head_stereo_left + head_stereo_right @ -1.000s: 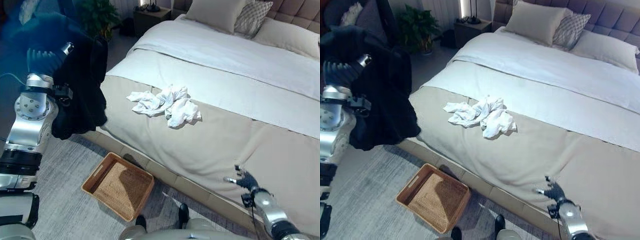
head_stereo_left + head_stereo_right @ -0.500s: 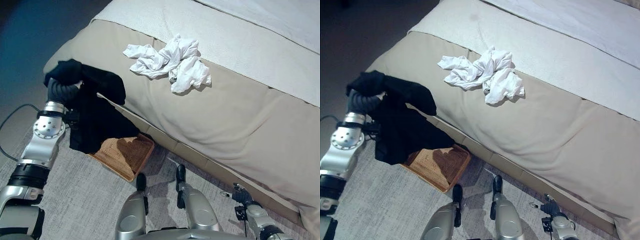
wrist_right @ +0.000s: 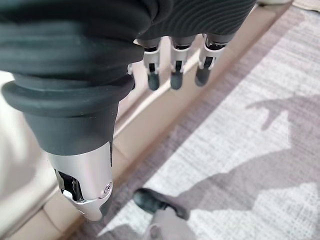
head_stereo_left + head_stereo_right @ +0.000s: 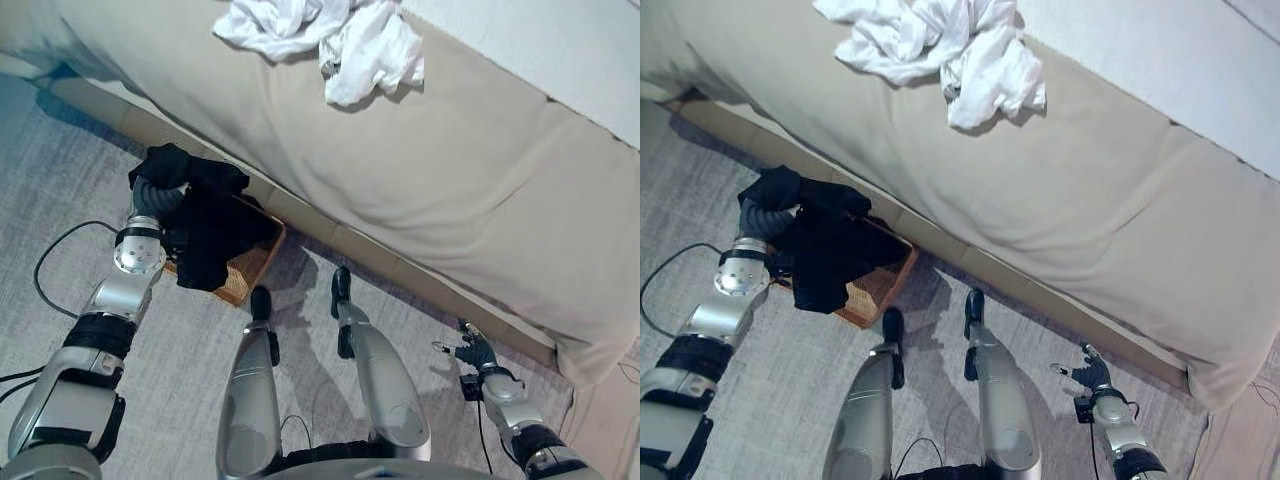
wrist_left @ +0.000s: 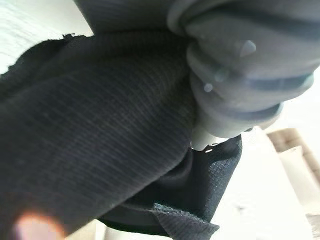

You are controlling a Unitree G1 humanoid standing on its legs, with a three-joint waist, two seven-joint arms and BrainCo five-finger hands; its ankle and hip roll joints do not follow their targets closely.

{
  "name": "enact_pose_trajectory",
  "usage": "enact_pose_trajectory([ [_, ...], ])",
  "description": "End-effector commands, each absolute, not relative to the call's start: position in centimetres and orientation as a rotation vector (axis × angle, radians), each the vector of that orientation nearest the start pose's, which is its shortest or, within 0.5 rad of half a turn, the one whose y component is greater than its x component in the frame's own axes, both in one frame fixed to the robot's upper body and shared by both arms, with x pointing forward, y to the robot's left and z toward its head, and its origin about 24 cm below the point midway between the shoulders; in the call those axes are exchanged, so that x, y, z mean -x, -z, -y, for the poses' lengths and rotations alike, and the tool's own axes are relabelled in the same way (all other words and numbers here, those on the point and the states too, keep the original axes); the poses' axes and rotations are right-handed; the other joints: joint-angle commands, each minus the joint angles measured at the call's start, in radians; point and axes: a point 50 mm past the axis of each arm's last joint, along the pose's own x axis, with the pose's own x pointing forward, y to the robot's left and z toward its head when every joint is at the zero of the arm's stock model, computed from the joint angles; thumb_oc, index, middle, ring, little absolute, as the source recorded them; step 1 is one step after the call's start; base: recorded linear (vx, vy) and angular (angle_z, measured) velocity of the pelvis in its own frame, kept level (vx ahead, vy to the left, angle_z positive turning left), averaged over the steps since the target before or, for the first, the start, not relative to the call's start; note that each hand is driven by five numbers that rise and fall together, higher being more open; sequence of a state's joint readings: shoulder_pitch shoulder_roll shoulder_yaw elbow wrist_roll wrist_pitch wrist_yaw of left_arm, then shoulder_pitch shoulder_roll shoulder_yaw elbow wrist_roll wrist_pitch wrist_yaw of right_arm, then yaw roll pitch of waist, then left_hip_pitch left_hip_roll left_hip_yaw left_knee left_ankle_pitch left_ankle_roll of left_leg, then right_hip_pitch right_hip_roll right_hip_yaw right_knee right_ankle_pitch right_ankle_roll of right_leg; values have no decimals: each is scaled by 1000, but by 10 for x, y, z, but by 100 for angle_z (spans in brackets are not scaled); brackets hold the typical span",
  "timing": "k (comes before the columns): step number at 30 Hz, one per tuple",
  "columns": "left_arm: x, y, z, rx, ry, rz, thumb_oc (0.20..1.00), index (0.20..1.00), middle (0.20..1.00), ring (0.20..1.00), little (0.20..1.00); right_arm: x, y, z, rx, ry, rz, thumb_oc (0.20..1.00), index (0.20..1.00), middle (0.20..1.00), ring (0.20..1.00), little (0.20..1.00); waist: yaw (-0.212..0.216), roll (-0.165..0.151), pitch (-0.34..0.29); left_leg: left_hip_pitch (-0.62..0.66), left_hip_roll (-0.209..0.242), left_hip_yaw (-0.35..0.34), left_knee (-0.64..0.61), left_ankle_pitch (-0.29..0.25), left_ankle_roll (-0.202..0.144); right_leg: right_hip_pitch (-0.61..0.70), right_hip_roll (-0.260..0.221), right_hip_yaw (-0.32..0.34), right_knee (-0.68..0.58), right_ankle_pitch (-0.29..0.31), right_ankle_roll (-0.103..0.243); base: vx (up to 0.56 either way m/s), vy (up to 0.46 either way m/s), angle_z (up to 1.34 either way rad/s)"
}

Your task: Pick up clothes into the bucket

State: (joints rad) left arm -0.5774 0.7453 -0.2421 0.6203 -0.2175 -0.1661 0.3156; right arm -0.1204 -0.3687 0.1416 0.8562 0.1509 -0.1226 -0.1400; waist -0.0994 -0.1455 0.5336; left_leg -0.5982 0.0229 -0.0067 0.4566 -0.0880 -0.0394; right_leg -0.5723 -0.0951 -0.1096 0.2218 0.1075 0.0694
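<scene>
My left hand (image 4: 152,197) is shut on a black garment (image 4: 207,238), which drapes over the hand and hangs down into a brown wicker basket (image 4: 248,270) on the floor beside the bed. The dark cloth (image 5: 90,135) lies close against the hand's ribbed cover (image 5: 235,75) in the left wrist view. A heap of white clothes (image 4: 330,40) lies on the beige bed cover (image 4: 470,170). My right hand (image 4: 475,352) hangs low by the bed's side, open and holding nothing, its fingers (image 3: 172,70) straight.
The bed's base (image 4: 1040,300) runs diagonally just behind the basket. Grey patterned carpet (image 4: 180,380) covers the floor around it.
The view has tilted down toward the floor. My left arm has brought the black garment down from bed height to the basket. The right hand stays low.
</scene>
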Motion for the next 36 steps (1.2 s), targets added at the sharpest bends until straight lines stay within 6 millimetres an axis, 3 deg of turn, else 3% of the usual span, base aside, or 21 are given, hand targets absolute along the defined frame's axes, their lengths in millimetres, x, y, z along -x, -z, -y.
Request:
enact_pose_trajectory([
  [1,-346,-177,-301,-550,-439,307,200,200,200,200,200,-217,69,267,364,203,-533,1000,1000,1000,1000,1000,-15,-15,-14,-70,-26,-26,66,-4,30,-23,-62,-2,117,-75,46,30,-3,-9],
  [2,-348,-174,-300,-510,-459,295,200,200,200,200,200,-217,69,266,354,207,-529,1000,1000,1000,1000,1000,-18,-19,-14,-113,-18,-40,120,-51,27,-67,-51,2,165,-112,49,9,3,-11],
  [9,-353,-184,-315,-448,-560,279,200,200,200,200,200,-224,61,261,336,207,-463,1000,1000,1000,1000,1000,-37,-48,-14,-300,-4,-54,265,-91,34,-243,-34,6,270,-129,50,-17,-3,-7],
  [17,-355,-189,-330,-170,-691,269,200,200,200,200,200,-219,60,260,300,237,-443,1000,1000,1000,1000,1000,-43,-60,-14,-486,-14,-76,410,-139,50,-431,-44,-1,429,-186,44,1,1,1],
  [18,-356,-190,-330,-169,-691,269,420,420,420,420,420,-219,59,260,300,237,-442,1000,1000,1000,1000,1000,-43,-60,-14,-488,-14,-76,411,-140,50,-433,-45,-1,430,-187,44,13,21,6],
  [19,-357,-187,-332,-119,-707,246,1000,1000,1000,1000,1000,-219,60,259,292,237,-441,1000,1000,1000,1000,1000,-44,-60,-14,-502,-14,-79,420,-141,52,-445,-48,-5,437,-189,42,10,28,5],
  [26,-364,-158,-327,280,-707,131,1000,1000,1000,1000,1000,-228,57,258,284,236,-453,1000,1000,1000,1000,1000,-37,-38,-14,-481,-23,-75,384,-136,53,-430,-55,-6,404,-187,42,-2,21,1],
  [29,-362,-150,-329,311,-716,91,1000,1000,1000,1000,1000,-234,51,261,298,238,-444,1000,1000,1000,1000,1000,-33,-26,-14,-458,-24,-70,357,-129,50,-412,-57,-5,382,-183,39,-3,10,1],
  [34,-349,-140,-350,135,-778,9,1000,1000,1000,1000,1000,-244,42,265,327,235,-416,1000,1000,1000,1000,1000,-29,-10,-14,-386,-23,-58,289,-108,46,-350,-59,1,326,-168,38,-5,13,2],
  [35,-347,-142,-353,-2,-779,-7,1000,1000,1000,1000,1000,-244,41,265,336,230,-411,1000,1000,1000,1000,1000,-29,-5,-14,-371,-23,-54,269,-99,43,-337,-59,4,313,-163,39,-16,8,-4],
  [36,-341,-145,-367,-264,-812,-75,1000,1000,1000,1000,1000,-243,41,265,349,224,-409,1000,1000,1000,1000,1000,-31,-3,-14,-349,-21,-50,246,-88,41,-319,-60,2,294,-156,39,-14,-5,-3],
])
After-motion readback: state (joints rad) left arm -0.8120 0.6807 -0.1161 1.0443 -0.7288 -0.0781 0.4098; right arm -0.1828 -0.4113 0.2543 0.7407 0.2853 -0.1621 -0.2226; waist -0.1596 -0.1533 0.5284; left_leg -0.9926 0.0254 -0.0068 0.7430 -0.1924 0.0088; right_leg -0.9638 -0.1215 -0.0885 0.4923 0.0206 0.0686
